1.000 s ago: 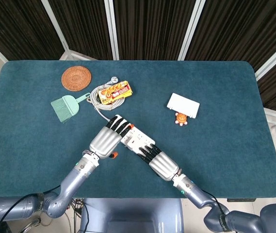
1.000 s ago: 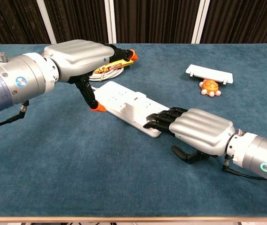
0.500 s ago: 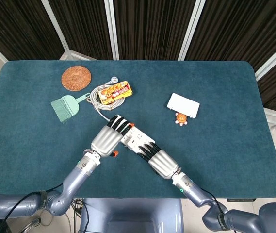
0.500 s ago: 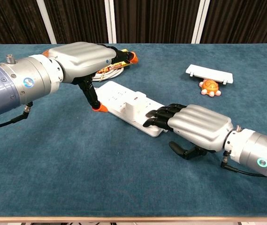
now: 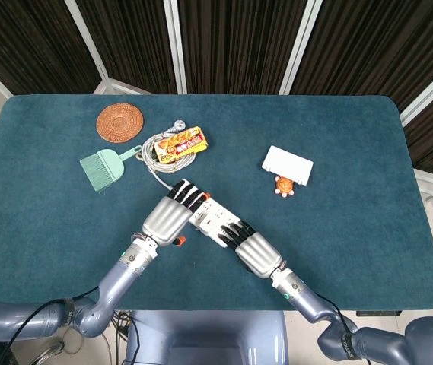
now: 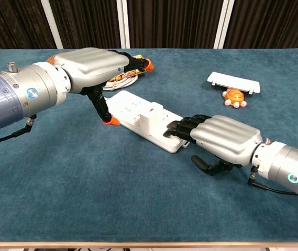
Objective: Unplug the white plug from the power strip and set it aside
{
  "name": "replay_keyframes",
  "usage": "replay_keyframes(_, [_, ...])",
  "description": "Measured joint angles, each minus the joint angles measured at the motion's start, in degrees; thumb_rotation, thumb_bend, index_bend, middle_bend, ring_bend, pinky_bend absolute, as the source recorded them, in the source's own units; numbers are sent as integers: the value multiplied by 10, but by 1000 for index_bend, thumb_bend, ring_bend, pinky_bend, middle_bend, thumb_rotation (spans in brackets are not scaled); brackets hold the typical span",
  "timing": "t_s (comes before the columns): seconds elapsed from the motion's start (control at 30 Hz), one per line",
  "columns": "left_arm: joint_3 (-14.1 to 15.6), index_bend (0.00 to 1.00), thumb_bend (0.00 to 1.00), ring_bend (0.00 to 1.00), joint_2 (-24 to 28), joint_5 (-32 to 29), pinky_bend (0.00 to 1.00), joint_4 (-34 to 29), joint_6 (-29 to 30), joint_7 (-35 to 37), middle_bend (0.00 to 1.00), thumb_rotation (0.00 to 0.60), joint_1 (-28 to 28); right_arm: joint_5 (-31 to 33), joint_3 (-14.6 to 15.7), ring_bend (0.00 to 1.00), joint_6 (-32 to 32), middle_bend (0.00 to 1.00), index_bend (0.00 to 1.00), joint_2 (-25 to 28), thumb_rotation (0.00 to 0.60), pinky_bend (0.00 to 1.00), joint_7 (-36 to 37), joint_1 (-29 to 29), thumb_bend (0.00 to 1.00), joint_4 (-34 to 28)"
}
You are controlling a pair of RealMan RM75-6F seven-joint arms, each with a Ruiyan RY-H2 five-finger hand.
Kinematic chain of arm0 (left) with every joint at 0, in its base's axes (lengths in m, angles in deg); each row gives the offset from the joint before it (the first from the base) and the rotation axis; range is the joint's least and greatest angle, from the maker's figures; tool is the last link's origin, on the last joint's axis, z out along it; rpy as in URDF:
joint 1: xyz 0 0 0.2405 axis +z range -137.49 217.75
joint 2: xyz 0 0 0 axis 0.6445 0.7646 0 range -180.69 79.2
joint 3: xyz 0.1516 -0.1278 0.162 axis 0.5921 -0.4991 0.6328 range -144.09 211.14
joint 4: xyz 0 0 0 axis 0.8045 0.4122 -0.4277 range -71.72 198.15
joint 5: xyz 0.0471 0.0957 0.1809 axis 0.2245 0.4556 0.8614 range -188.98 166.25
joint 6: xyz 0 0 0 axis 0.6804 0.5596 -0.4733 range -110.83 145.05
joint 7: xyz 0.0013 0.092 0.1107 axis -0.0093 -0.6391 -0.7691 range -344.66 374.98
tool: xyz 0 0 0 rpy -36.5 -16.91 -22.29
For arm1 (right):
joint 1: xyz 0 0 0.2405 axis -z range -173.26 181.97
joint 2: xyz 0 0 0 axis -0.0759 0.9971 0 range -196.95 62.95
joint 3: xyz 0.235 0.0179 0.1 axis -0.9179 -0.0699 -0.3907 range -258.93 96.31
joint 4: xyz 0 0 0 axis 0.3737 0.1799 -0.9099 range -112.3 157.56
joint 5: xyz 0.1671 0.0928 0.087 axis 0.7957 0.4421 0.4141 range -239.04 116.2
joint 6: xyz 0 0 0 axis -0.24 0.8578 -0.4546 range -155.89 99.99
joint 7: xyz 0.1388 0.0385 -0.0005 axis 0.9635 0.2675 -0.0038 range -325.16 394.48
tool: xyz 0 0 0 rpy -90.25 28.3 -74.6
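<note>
From overhead, the long white plastic power strip (image 5: pixel 210 217) lies slanted a little toward the front edge of the blue-felt worktop (image 5: pixel 353 228), its grey cord coiled toward the back-left corner. The left robot hand (image 5: pixel 172 215) hovers over the strip's far end, while the right robot hand (image 5: pixel 250 247) lays its dark fingertips on the near end. From the chest camera, the blocky white plug (image 6: pixel 150 123) is still seated mid-strip; neither hand grips it, the left's fingers extended, the right's loosely curled. Against a second ago, the right hand has slid slightly rightward, off toward the strip's end.
</note>
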Motion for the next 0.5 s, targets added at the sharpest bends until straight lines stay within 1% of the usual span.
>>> replay_keyframes(0.17, [3, 105, 43, 0, -4, -4, 0, 6, -2, 1, 117, 600, -5, 3, 9, 157, -1, 164, 197, -3, 600, 176, 4, 2, 695, 5])
replay_keyframes(0.37, [4, 141, 58, 8, -15, -14, 0, 24, -12, -2, 160, 600, -19, 3, 15, 161, 1, 169, 203, -7, 600, 177, 5, 1, 695, 8])
replay_keyframes(0.5, [3, 163, 76, 17, -29, -27, 0, 48, -27, -12, 184, 600, -37, 2, 19, 162, 5, 169, 203, -8, 600, 177, 5, 1, 695, 5])
